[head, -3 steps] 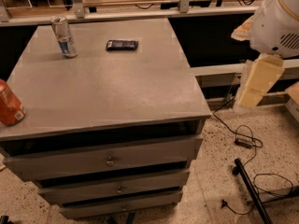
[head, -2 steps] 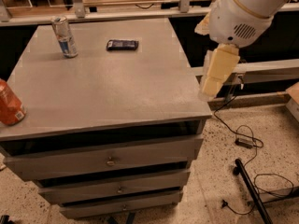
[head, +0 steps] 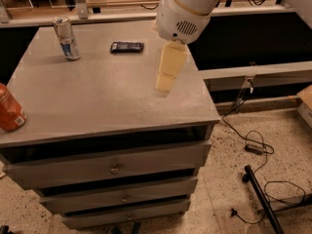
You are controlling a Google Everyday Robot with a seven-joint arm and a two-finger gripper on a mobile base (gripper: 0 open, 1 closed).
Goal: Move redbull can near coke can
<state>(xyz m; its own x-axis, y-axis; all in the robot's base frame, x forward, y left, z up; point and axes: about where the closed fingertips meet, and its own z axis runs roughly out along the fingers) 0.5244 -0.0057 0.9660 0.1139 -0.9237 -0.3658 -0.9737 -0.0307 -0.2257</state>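
Observation:
The redbull can (head: 67,38), slim and silver with blue panels, stands upright at the far left of the grey cabinet top (head: 97,96). The coke can (head: 9,108), orange-red with a white label patch, stands at the left front edge, partly cut off by the frame. My gripper (head: 167,72), a cream-coloured piece below the white arm housing (head: 181,14), hangs over the right part of the top, well to the right of both cans. It holds nothing that I can see.
A flat black object (head: 126,47) lies on the top between the redbull can and my arm. The cabinet has several drawers (head: 114,168). Black cables (head: 253,145) and a black bar (head: 261,199) lie on the speckled floor at the right.
My arm has swung left from beside the cabinet's right edge to over the right part of the top. The cans and the black object have not moved.

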